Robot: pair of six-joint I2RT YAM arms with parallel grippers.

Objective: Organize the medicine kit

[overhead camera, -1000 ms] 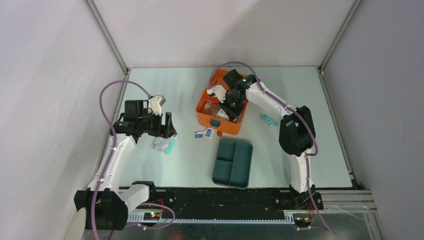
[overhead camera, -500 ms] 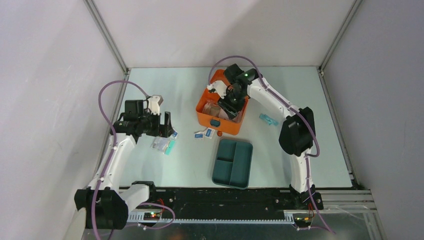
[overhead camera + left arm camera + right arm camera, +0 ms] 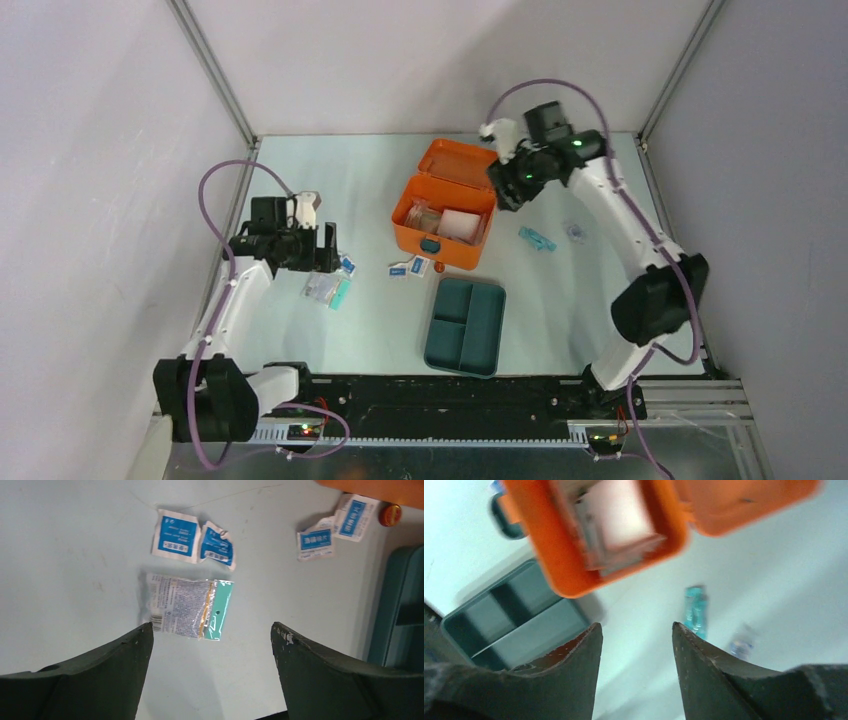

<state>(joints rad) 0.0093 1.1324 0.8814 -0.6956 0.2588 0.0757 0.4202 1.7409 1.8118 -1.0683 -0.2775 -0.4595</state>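
Observation:
The orange medicine kit (image 3: 413,236) stands mid-table with its lid tipped open to the back; a white pack (image 3: 460,224) and a clear packet lie inside. The right wrist view looks down into the kit (image 3: 559,545), blurred. My right gripper (image 3: 507,190) hangs open and empty above the table, just right of the lid; its fingertips (image 3: 636,625) frame bare table. My left gripper (image 3: 328,250) is open at the left, and in its wrist view (image 3: 210,627) it is just short of a clear packet with a teal header (image 3: 190,607).
Two blue-white packets (image 3: 175,535) lie beyond the clear one, two more (image 3: 316,540) and a small red cap (image 3: 390,514) sit at the kit's front. A dark teal compartment tray (image 3: 466,326) lies nearer me. A teal packet (image 3: 536,238) and a small clear item (image 3: 573,230) lie right of the kit.
My right gripper has risen out of the kit, swung back and to the right, and opened; the white pack stays in the kit. The left gripper shifted slightly left.

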